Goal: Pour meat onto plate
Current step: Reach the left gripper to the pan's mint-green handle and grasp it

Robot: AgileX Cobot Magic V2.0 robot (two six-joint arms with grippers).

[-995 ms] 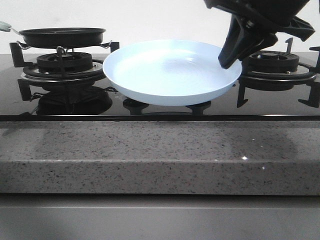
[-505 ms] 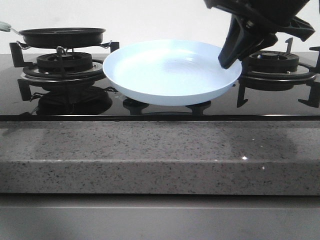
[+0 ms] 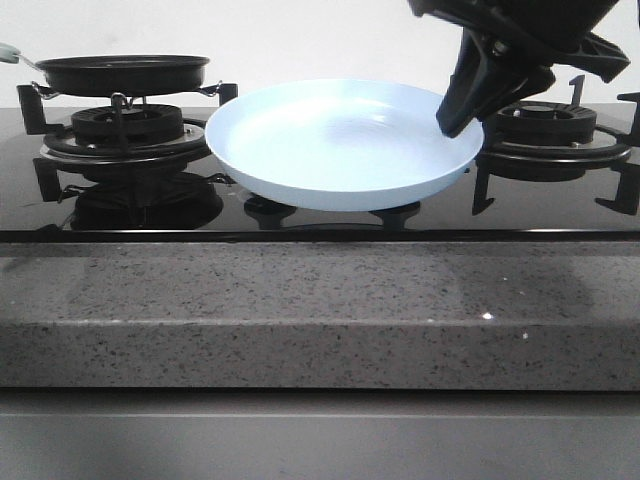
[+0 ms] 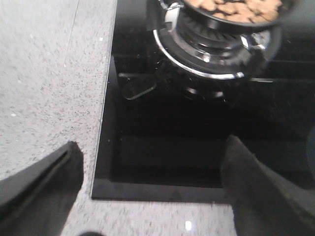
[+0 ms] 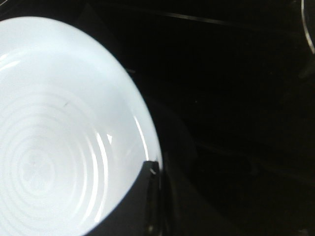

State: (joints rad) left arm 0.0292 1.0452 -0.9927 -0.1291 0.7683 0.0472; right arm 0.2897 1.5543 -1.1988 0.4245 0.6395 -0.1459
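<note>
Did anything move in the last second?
Almost nothing. The right tool stays clamped on the plate rim, holding it above the stove. The pan stays on the left burner, with the meat inside.

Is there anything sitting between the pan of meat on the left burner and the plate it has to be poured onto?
Nothing visible does. The pan with the meat sits on the left burner, and the plate, held at its right rim by the right gripper, is right beside it and bare. The left gripper hangs open and empty.
</note>
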